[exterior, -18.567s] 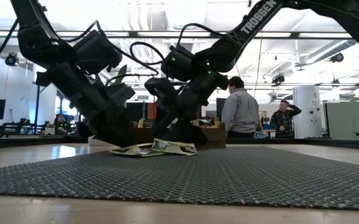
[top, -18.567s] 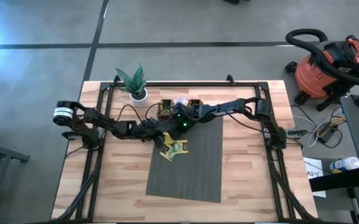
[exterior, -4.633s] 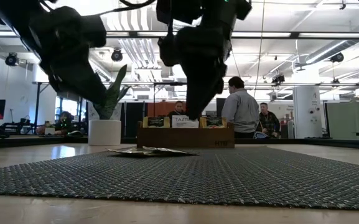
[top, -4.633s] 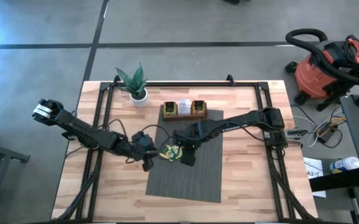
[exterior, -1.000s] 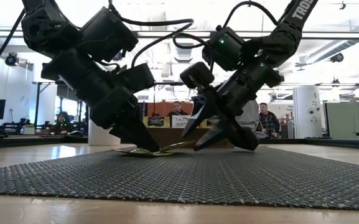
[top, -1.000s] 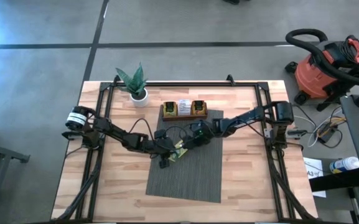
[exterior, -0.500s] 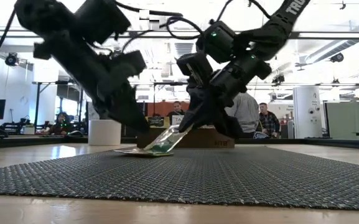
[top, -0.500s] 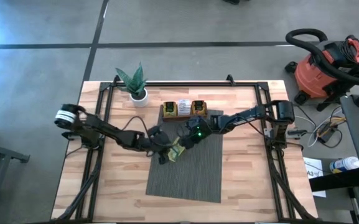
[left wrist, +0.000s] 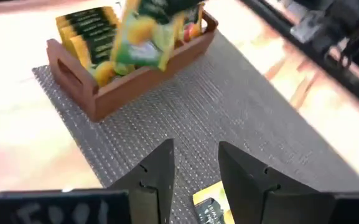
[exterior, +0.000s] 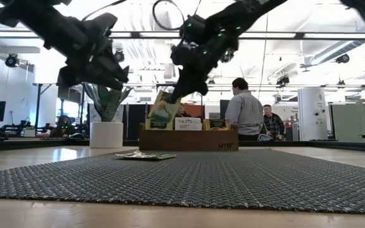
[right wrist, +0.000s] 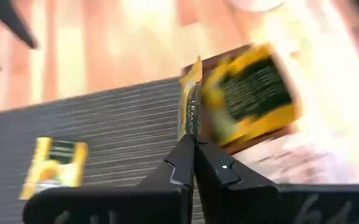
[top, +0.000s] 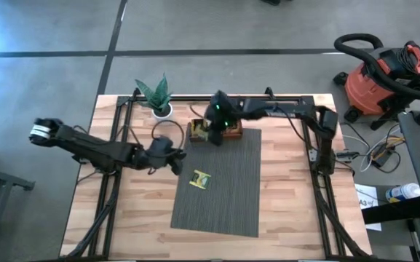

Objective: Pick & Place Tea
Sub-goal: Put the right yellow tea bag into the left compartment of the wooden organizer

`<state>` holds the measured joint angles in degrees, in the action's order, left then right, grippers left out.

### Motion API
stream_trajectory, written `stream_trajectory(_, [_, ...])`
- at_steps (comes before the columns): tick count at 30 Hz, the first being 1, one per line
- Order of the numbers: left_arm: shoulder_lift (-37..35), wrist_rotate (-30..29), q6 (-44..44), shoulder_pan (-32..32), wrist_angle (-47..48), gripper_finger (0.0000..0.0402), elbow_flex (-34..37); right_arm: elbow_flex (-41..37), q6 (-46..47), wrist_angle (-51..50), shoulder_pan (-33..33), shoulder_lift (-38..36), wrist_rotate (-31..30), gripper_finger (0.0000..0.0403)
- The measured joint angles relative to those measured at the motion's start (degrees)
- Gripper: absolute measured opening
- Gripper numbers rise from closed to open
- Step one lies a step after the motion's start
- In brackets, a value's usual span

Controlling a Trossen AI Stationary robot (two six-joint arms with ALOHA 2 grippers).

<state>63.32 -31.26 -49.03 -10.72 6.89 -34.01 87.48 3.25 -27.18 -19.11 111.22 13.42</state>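
So the right gripper point(top: 211, 135) is pinched tight on one tea sachet point(exterior: 163, 106), a green-and-yellow one, and it hangs over the left end of the wooden tray point(top: 216, 135) at the far edge of the tabletop. The grip looks like it's only on the top edge of the packet, so my worry is that it swings or twists and lands across the divider or on top of the packets already standing in there instead of slotting in. If the fingers let go too high it could flutter out onto the grey mat point(top: 228, 196). Another sachet point(top: 199, 179) lies flat near the mat's left edge, not in the tray yet. The left gripper point(left wrist: 195, 168) hovers above the mat's far-left corner, fingers apart, holding nothing. It's close to that flat one and could nudge it.
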Motion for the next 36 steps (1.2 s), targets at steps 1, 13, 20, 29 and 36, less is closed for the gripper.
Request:
stream_trajectory(1, [-0.8, -0.1, -0.9, 0.0, -0.8, 0.0119, 0.9, 2.6, -2.4, -2.1, -0.8, 1.3, 0.0, 0.0008])
stream_trajectory(13, [-1.1, 0.2, -11.1, -0.3, -17.4, 0.0119, 11.4, 32.4, -20.3, -27.3, -2.0, 19.8, -1.9, 0.0008])
stream_trajectory(20, [-1.0, -0.4, -11.1, -0.3, -17.6, 0.0119, 11.9, 40.3, -22.4, -34.2, -1.3, 25.3, -3.2, 0.0008])
stream_trajectory(29, [-1.0, -0.4, -10.8, -0.3, -17.6, 0.0119, 11.9, 40.2, -21.5, -32.1, 0.5, 25.8, -3.0, 0.0008])
stream_trajectory(36, [-1.0, -0.4, -10.8, -0.3, -17.6, 0.0119, 11.9, 40.2, -19.7, -32.2, 0.5, 25.8, -2.9, 0.0012])
